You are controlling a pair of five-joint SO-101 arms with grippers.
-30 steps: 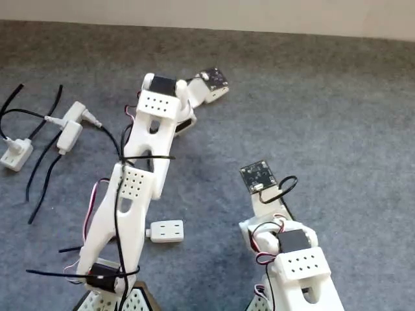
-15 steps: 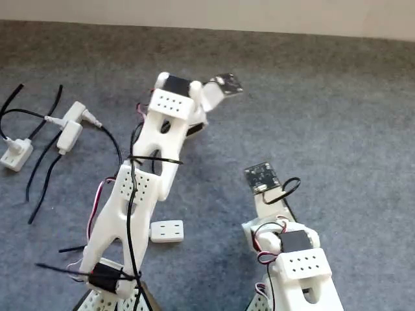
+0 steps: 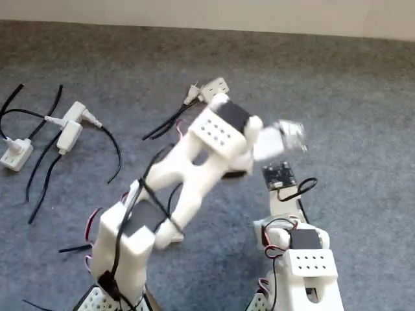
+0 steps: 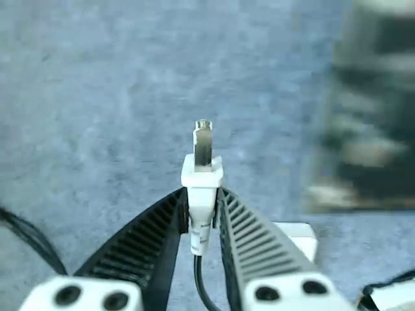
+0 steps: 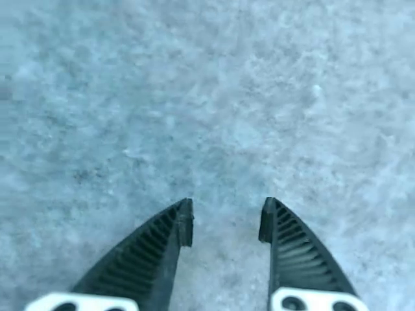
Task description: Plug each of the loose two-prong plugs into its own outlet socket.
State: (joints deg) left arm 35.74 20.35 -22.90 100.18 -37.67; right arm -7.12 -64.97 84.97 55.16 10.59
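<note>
high view: the left arm (image 3: 214,136) stretches across the grey carpet (image 3: 350,84) toward the right arm (image 3: 305,259). a loose corded plug (image 3: 209,89) lies on the carpet beyond it, and more white plugs (image 3: 68,126) lie well off to the left.

left wrist view: the left gripper (image 4: 202,194) is clamped on a white two-prong plug (image 4: 201,173), prongs pointing away from the wrist.

right wrist view: the right gripper (image 5: 224,220) hangs over carpet, jaws apart, carpet showing between them.
</note>
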